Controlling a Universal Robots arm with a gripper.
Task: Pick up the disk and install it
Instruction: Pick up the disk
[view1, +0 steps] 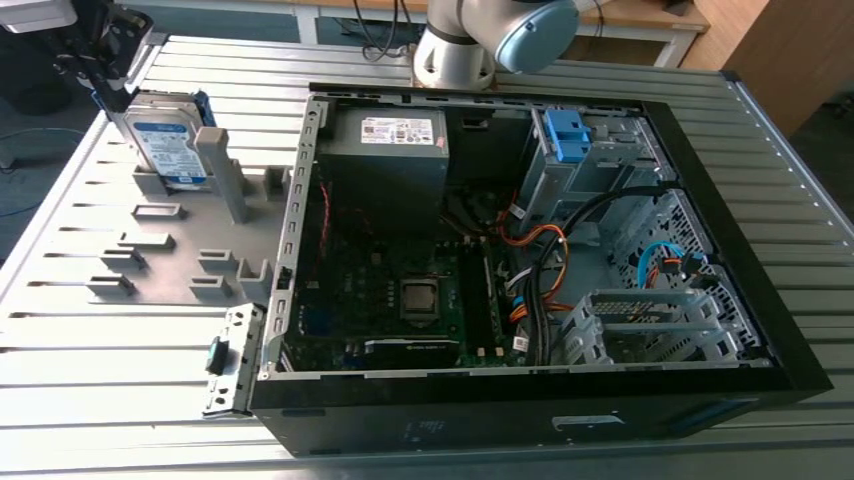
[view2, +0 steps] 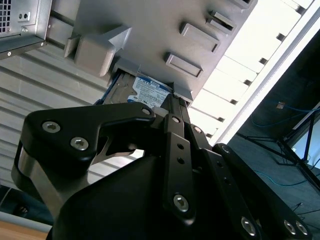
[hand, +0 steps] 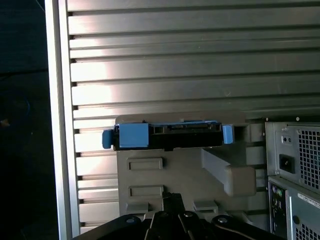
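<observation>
While the gripper (view1: 96, 78) is hovering close over the top edge of the disk (view1: 167, 145) — it is closed — the disk is standing upright on its edge in a slot of the grey stand (view1: 174, 250), its white-and-blue label showing in the exterior view. The stand is lying flat on the slatted metal table (view1: 107, 400), just beside the open computer case (view1: 534, 410) on the exterior view's left. The arm (view1: 487, 35) is rising behind the case — inside, a grey metal box (view1: 387, 150) and a light-blue clip (view1: 566, 135) are sitting along the far wall.
</observation>
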